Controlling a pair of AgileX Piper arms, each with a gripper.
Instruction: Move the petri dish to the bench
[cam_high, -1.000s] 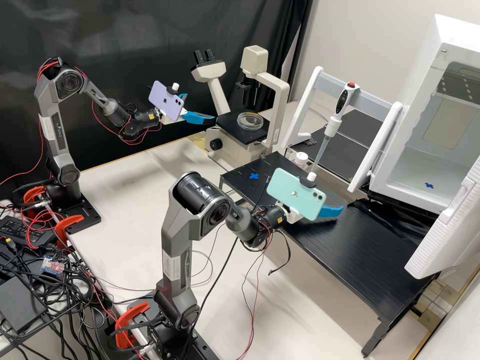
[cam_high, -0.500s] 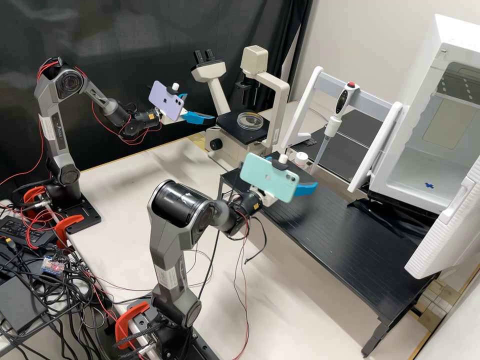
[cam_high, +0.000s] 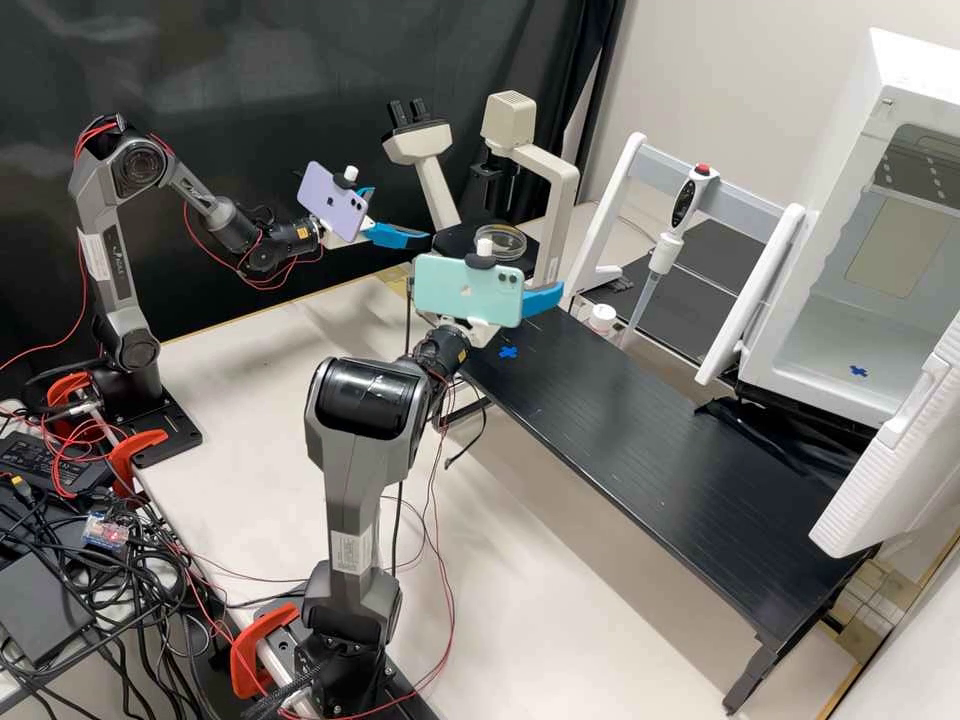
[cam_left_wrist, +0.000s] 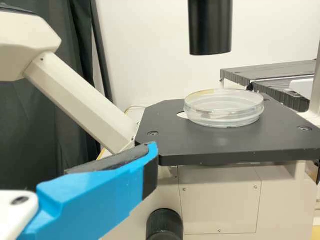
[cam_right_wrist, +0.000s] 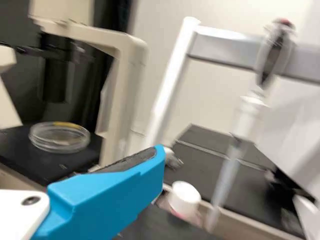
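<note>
Mint phone (cam_high: 455, 293), lilac phone (cam_high: 330, 205)

Left arm (cam_high: 115, 260): base mounted at the left edge of the pale bench (cam_high: 300, 350), elbow raised, forearm sloping downward to the wrist; end effector (cam_high: 400, 215) open, fingers parted, directed toward the right of the high view. Right arm (cam_high: 355, 480): lower link nearly upright, elbow bent, wrist angled up and away from its base; end effector (cam_high: 541, 299) open, one finger pad (cam_right_wrist: 125, 162) bare.

The light is bright. Soft shadows lie on the pale desk (cam_high: 240, 370), and weak glare is on the black curtain (cam_high: 260, 60).
</note>
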